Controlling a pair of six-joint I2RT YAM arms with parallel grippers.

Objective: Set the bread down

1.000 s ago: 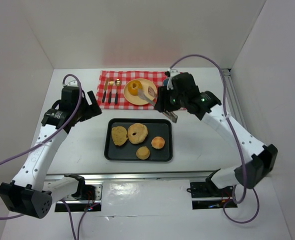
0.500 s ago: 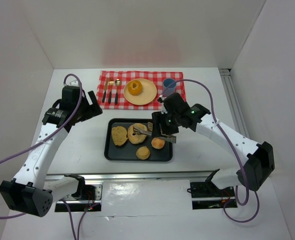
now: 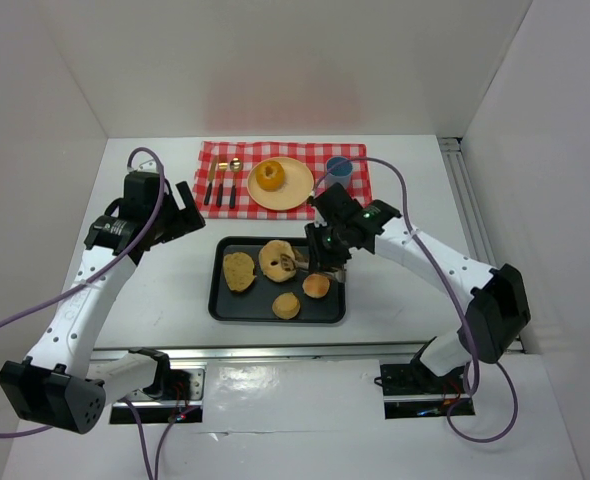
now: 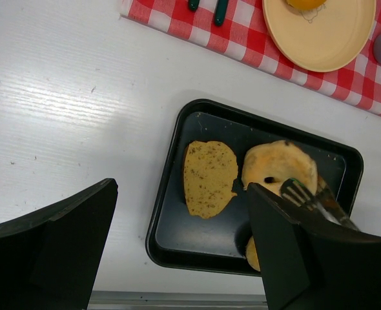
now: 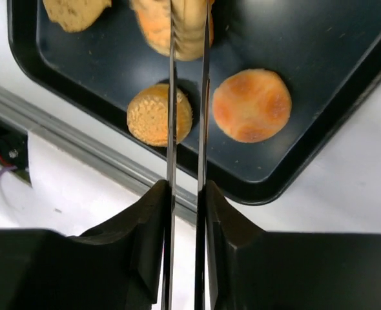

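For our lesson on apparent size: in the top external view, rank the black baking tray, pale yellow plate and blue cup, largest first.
1. black rectangular baking tray
2. pale yellow round plate
3. small blue cup

bread ring (image 4: 276,165) | pale golden, dark-holed | within black tray's (image 4: 166,223) far half | edge pinched by tongs (image 4: 305,192)

Robot lab test cell, plain white walls (image 3: 305,60), white table (image 3: 395,300), metal mounting rail (image 3: 275,352), trailing purple cables (image 3: 143,151).

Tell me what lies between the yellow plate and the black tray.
A strip of checkered cloth, then bare white table; the left wrist view shows it.
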